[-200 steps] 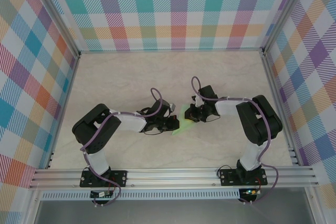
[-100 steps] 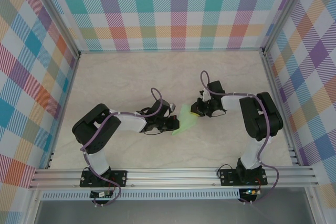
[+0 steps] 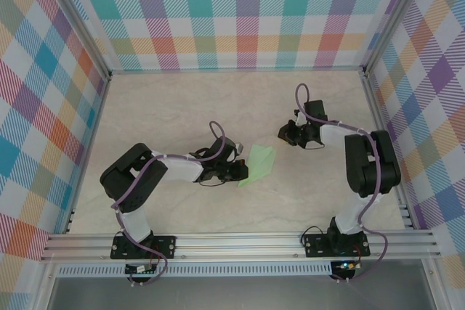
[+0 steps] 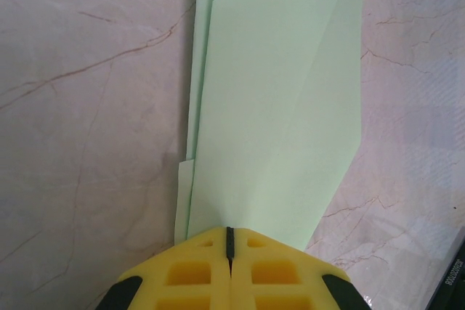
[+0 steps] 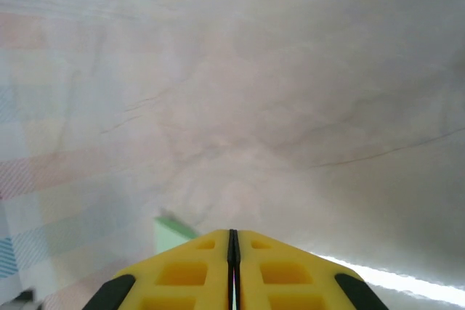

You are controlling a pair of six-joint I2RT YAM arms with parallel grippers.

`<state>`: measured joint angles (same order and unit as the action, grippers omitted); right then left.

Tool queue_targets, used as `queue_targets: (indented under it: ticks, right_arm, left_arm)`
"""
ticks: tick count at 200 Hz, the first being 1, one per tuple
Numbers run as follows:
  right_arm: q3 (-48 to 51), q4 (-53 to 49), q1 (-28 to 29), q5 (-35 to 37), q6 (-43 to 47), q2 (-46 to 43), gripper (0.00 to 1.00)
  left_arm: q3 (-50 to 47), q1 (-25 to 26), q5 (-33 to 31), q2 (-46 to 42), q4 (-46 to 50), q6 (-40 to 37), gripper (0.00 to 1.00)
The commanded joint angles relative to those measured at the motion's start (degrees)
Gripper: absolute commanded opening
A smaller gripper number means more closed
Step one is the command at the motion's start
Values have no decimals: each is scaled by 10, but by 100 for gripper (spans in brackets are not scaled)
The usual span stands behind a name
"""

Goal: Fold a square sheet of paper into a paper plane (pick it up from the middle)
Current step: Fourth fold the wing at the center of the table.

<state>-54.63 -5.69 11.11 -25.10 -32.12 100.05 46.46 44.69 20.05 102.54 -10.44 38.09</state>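
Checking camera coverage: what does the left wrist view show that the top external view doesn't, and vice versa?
Left wrist: the folded green paper close up, its layers stepped along the left edge, faint creases, and the left gripper shut with its tips at the paper's near end. Top external: the right gripper standing apart from the paper, farther back on the right arm's side, and the plaid walls. Both: the paper lying on the marbled table at the left gripper's tips.

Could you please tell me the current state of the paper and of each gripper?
Pale mint-green sheet of paper: folded into overlapping layers, lying flat on the pale marble-patterned table.
Left gripper: shut, its yellow tips set on the paper's near end.
Right gripper: slightly open, empty, apart from the paper.
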Motion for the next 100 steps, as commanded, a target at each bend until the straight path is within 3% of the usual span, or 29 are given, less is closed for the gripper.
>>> queue_targets:
  ticks: [1, 54, 100]
  right_arm:
    - [36, -2, 33, -15, -7, -59, 11]
    - [109, 18, 133, -19, -32, -86, 11]
    - [88, 31, 160, -41, -26, -23, 11]
  left_arm:
    - [-12, -1, -7, 24, 95, -6, 0]
    - [-3, -1, -7, 27, 102, -6, 0]
    - [-2, -1, -7, 28, 102, -5, 0]
